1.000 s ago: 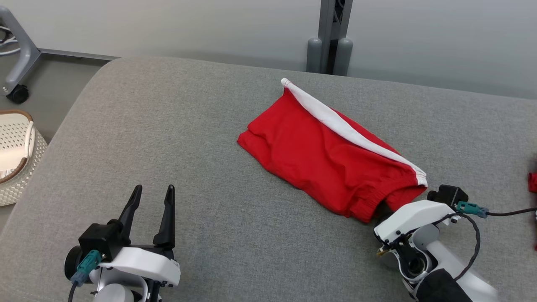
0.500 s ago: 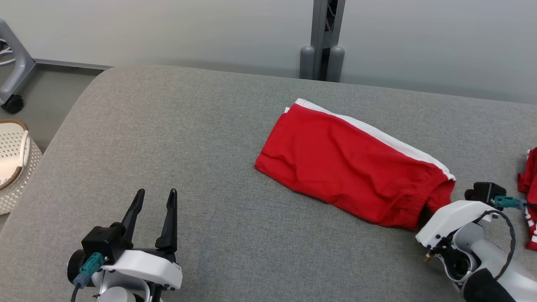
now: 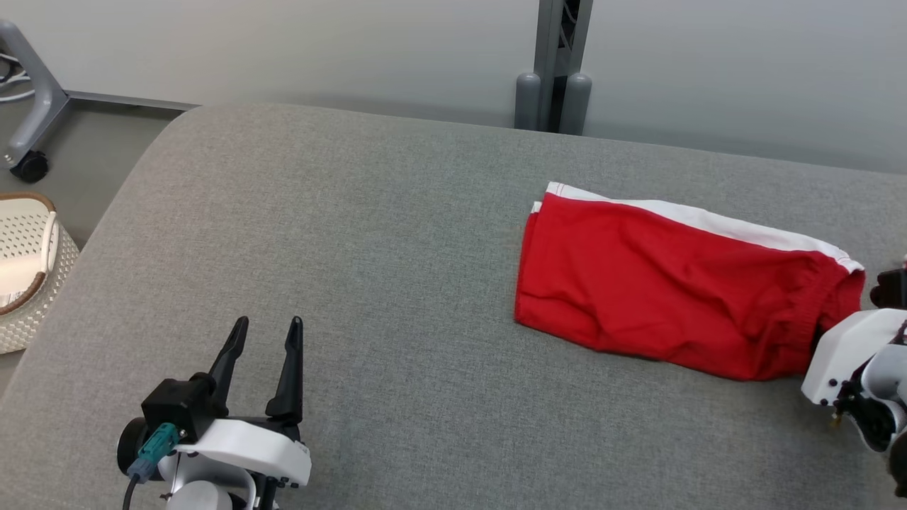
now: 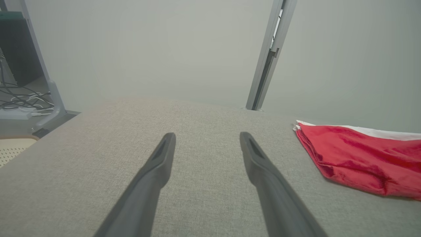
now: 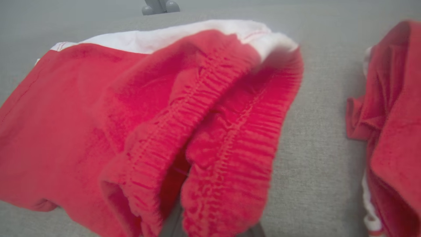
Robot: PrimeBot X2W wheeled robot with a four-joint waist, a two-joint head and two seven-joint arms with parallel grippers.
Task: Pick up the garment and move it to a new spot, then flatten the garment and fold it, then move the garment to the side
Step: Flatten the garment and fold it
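**Red shorts on the right of the grey cushion, one gripper on them**

A wide grey upholstered surface [image 3: 354, 248] runs up to a pale wall [image 3: 283, 42], with one grey post [image 3: 556, 64] standing behind its far edge. On the floor to the left sit one perforated cream basket [image 3: 28, 283] and one wheeled frame leg [image 3: 28, 166].

The garment [image 3: 673, 283], a folded pair of red shorts, lies on the right half of the surface. One white stripe [image 3: 708, 221] runs along its far edge, and its elastic waistband [image 5: 204, 131] is at the right end.

There are two grippers. The left gripper [image 3: 268, 324] hovers at the near left, well apart from the shorts, its two dark fingers [image 4: 158, 164] spread with nothing between them. The right gripper [image 3: 847, 347] meets the waistband at the right edge. Its fingers are buried in the bunched, lifted elastic, clamped on the fabric.

The right wrist view adds a second red garment [image 5: 391, 115], crumpled on the surface just right of the first and not touching it. The left wrist view adds a tangle of cables [image 4: 23, 98] on the floor at far left.
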